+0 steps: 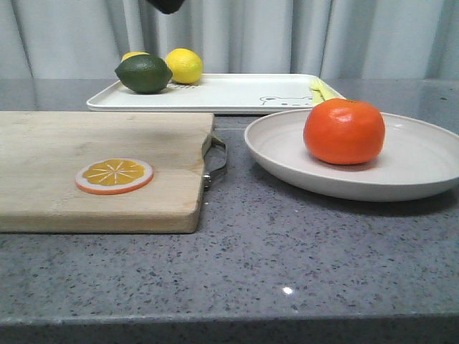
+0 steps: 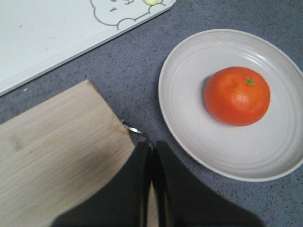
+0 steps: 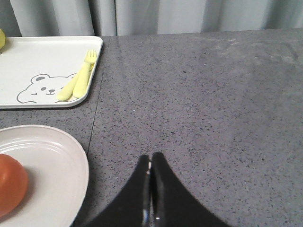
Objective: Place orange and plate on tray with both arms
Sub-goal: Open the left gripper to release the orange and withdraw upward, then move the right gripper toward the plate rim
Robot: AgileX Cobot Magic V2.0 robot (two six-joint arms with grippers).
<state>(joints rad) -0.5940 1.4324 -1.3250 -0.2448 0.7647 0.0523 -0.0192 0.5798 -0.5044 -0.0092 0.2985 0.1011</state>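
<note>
Resting at right centre of the front view, the orange [image 1: 343,131] sits loose on the plate [image 1: 423,168], just before the tray [image 1: 229,93]. The left gripper [image 2: 152,146] and right gripper [image 3: 151,161] look pinched together, empty. Tilting the plate while lifting would probably roll the orange off.

orange [image 1: 343,131]: glossy, finely dimpled skin
plate [image 1: 416,161]: matt, smooth
tray [image 1: 237,93]: smooth, faint sheen
cutting board [image 1: 93,168]: pale wood, metal handle
table [image 1: 287,265]: speckled grey stone-look
</note>
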